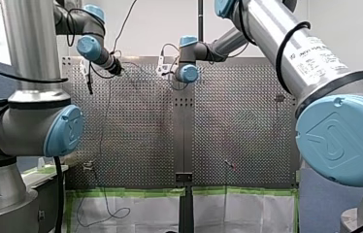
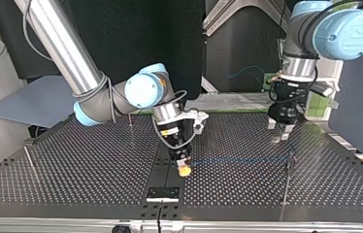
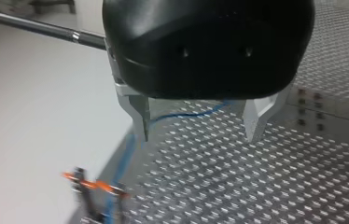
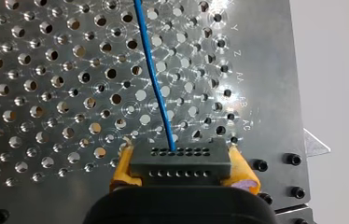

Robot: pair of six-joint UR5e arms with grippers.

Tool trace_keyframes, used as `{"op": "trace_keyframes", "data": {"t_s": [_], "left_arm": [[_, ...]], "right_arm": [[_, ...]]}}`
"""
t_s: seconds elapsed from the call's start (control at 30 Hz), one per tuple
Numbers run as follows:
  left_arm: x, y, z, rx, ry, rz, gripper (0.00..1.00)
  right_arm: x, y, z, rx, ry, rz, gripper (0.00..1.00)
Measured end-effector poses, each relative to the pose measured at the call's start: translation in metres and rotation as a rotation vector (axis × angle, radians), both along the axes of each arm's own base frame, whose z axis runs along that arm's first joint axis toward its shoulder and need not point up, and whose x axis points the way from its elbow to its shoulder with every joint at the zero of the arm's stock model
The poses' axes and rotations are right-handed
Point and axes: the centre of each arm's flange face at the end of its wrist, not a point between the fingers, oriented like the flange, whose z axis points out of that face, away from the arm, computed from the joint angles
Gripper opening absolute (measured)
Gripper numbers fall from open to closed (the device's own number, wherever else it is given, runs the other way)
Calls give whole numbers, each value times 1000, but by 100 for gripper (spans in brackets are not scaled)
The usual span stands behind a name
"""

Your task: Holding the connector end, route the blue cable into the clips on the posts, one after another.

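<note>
My right gripper (image 4: 182,179) is shut on a grey connector (image 4: 179,163), its yellow pads (image 4: 123,168) on both of its sides. The blue cable (image 4: 156,84) leaves the connector and runs ahead over the perforated plate. In the top view my right gripper (image 2: 184,167) hangs low at the table's middle. From there the blue cable (image 2: 238,159) stretches to a thin post (image 2: 290,162) at the view's right. My left gripper (image 2: 281,132) hovers behind that post. Its metal fingers (image 3: 141,119) stand open, nothing between them. The cable (image 3: 182,114) passes beneath them to an orange clip (image 3: 95,185).
More thin posts stand on the perforated table (image 2: 87,165): one at the top view's left (image 2: 29,158), one behind my right arm (image 2: 131,121). A black bracket (image 2: 162,193) sits below my right gripper. The plate's edge (image 4: 298,93) lies beside the connector.
</note>
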Motion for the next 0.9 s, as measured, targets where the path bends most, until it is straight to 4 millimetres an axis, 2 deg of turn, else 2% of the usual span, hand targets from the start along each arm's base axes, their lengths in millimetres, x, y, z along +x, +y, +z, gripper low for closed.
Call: {"op": "trace_keyframes", "data": {"t_s": [0.13, 0.57, 0.7, 0.9], "left_arm": [[-1, -1, -4, 36, 18, 16, 100], [-8, -3, 5, 127, -12, 33, 100], [-7, -2, 5, 130, -12, 34, 100], [0, -2, 16, 126, -35, 26, 100]], "right_arm": [[0, 0, -1, 1, 1, 0, 0], [0, -1, -4, 4, 4, -1, 0], [-1, -3, -4, 4, 4, -3, 0], [-2, -4, -6, 6, 6, -5, 0]]}}
